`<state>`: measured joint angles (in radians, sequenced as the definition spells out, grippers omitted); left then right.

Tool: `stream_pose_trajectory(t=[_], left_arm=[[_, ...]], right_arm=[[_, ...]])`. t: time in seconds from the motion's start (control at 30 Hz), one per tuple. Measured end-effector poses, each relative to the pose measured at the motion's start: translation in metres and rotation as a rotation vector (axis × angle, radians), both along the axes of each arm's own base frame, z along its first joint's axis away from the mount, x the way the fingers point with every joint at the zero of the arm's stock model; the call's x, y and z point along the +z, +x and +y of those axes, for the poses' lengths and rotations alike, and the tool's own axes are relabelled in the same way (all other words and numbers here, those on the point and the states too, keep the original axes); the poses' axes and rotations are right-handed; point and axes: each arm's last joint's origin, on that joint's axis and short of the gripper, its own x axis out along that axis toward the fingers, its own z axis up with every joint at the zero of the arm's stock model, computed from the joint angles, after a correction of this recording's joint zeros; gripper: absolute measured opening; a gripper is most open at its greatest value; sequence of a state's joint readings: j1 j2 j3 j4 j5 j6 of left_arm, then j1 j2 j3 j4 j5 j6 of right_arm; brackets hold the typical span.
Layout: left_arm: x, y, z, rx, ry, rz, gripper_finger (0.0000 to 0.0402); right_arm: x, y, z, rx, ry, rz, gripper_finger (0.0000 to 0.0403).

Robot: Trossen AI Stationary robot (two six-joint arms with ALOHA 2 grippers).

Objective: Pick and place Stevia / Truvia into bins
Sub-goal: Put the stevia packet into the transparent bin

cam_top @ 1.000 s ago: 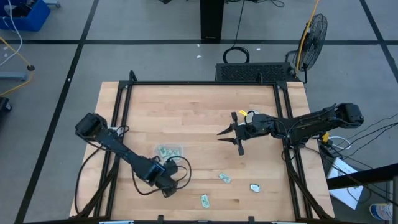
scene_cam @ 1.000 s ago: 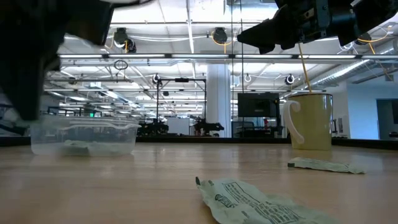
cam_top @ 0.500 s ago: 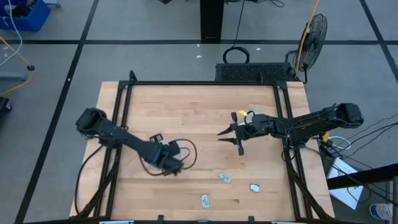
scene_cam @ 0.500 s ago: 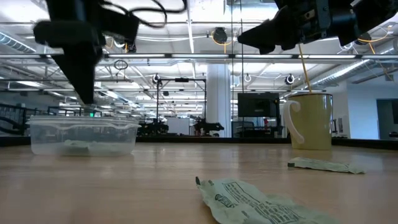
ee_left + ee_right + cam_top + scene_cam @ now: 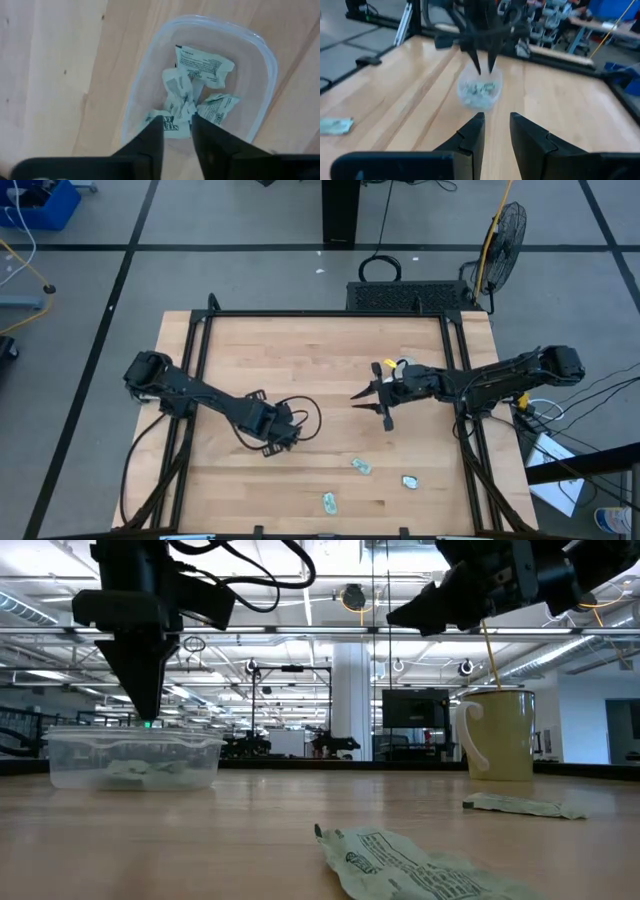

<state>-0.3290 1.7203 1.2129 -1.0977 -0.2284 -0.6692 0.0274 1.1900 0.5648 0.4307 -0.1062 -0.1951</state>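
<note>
The clear bin sits on the wood counter with a crumpled heap of green-and-white sachets inside. Three more sachets lie flat and loose on the counter, well apart from it.

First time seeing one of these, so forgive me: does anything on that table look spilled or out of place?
Nothing looks spilled or broken. Three sachets lie loose and crumpled on the table outside the clear tub, where the others are piled. The left end effector hangs above that tub.
</note>
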Motion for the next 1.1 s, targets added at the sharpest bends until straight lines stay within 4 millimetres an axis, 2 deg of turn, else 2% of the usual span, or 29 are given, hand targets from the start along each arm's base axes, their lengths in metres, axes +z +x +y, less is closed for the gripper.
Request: stream_pose_trajectory(t=[0.2, 0.47, 0.6, 0.77, 0.97, 1.1], left_arm=[[0.0, 0.0, 0.001, -0.037, 0.043, -0.006, 0.0168], [0.006, 0.005, 0.004, -0.047, 0.062, -0.029, 0.0174], [0.018, 0.013, 0.005, -0.08, 0.075, -0.071, 0.0162], [0.035, 0.023, 0.009, -0.125, 0.196, -0.145, 0.0149], [0.043, 0.028, 0.014, -0.101, 0.208, -0.177, 0.0141], [0.043, 0.028, 0.013, -0.102, 0.208, -0.173, 0.0142]], right_arm=[[-0.006, -0.003, 0.014, 0.058, -0.005, 0.067, 0.0095], [0.0, -0.004, 0.065, 0.218, 0.07, 0.083, 0.0175], [-0.027, -0.002, 0.089, 0.161, 0.092, 0.215, 0.0196], [-0.068, 0.007, 0.106, 0.165, 0.075, 0.338, 0.0194], [-0.103, 0.013, 0.109, 0.105, 0.138, 0.449, 0.0188], [-0.114, 0.016, 0.111, 0.111, 0.144, 0.461, 0.0188]])
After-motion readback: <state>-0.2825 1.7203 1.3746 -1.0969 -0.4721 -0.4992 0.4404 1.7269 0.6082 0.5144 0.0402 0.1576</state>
